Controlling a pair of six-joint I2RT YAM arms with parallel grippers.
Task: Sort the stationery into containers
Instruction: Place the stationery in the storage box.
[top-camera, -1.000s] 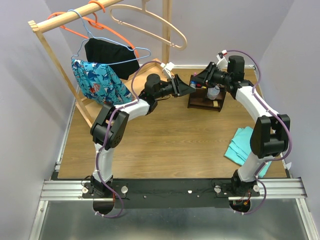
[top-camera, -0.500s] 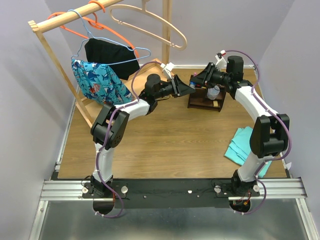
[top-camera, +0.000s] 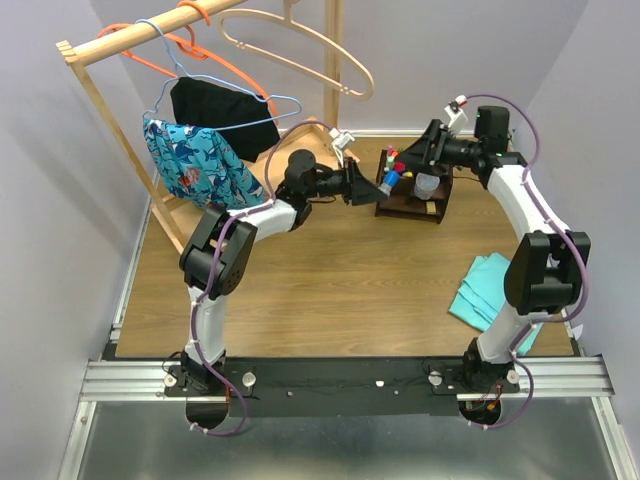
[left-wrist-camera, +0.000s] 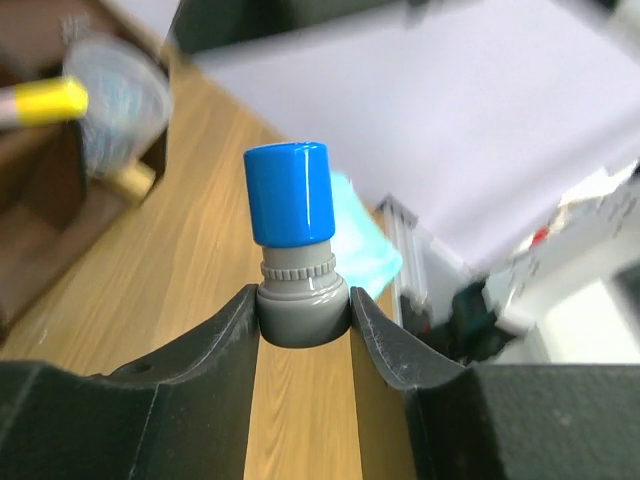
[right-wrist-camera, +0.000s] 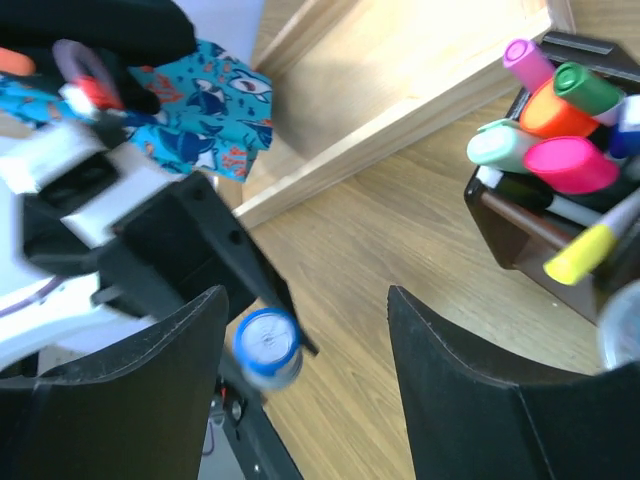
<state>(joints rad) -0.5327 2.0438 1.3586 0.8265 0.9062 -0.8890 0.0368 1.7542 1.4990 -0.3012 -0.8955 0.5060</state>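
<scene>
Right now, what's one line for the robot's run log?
left gripper: shut on blue-capped marker | right gripper: open, empty | organizer: several pens inside

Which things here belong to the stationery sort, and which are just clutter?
Job: blue-capped marker gripped in the left claw; brown organizer; highlighters and pens standing in it; grey cup.
Lying about: teal cloth; clothes rack with hangers; patterned garment.
</scene>
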